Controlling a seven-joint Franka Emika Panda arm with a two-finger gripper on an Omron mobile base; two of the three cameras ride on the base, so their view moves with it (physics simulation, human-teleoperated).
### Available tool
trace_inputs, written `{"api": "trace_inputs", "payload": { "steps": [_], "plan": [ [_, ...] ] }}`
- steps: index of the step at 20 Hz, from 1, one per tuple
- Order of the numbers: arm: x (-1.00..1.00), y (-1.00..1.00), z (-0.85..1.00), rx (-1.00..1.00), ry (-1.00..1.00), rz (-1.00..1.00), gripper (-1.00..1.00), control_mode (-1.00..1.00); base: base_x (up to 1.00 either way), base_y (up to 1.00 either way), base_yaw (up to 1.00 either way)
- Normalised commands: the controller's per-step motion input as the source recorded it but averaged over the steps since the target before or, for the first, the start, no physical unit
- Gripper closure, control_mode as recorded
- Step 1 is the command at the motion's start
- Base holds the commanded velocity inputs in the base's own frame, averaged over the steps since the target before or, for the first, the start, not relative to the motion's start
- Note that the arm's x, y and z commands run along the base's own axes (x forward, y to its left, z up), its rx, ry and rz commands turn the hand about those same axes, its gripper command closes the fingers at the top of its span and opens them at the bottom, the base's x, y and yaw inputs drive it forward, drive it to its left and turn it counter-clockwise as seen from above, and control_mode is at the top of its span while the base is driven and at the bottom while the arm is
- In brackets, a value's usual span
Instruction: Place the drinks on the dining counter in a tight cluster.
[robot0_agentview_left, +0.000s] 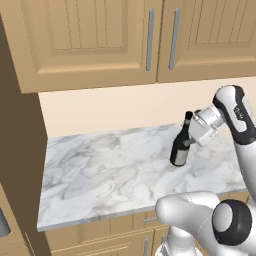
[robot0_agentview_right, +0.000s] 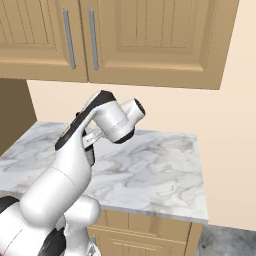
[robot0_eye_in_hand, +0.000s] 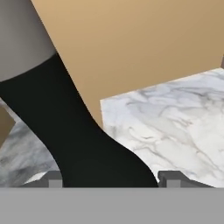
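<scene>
One wine bottle (robot0_agentview_left: 180, 148) stands upright on the marble bench (robot0_agentview_left: 100, 175), toward its right part. The end effector (robot0_agentview_left: 192, 140) sits at the bottle's neck and shoulder; in the hand view the dark bottle (robot0_eye_in_hand: 65, 131) fills the gap between the two fingertips (robot0_eye_in_hand: 174, 179), apparently gripped, though contact is hard to confirm. Behind the bench, two wall cabinet doors (robot0_agentview_left: 125, 35) hang closed.

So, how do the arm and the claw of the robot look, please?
The arm is glossy white, made of rounded tube-like segments with dark, nearly black joints and a round dark cap near the base. The wrist block is pale grey-white and boxy. The claw has two small dark grey, square-tipped fingers. No cables are visible.
</scene>
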Motion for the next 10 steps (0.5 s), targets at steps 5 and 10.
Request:
{"api": "trace_inputs", "payload": {
  "steps": [5,10],
  "plan": [
    [-0.28,0.06,0.23,0.0,-0.14,-0.03,1.0,-1.0,0.0,0.0,0.0],
    [-0.21,0.0,0.32,0.01,-0.13,-0.02,1.0,-1.0,0.0,0.0,0.0]
  ]
}}
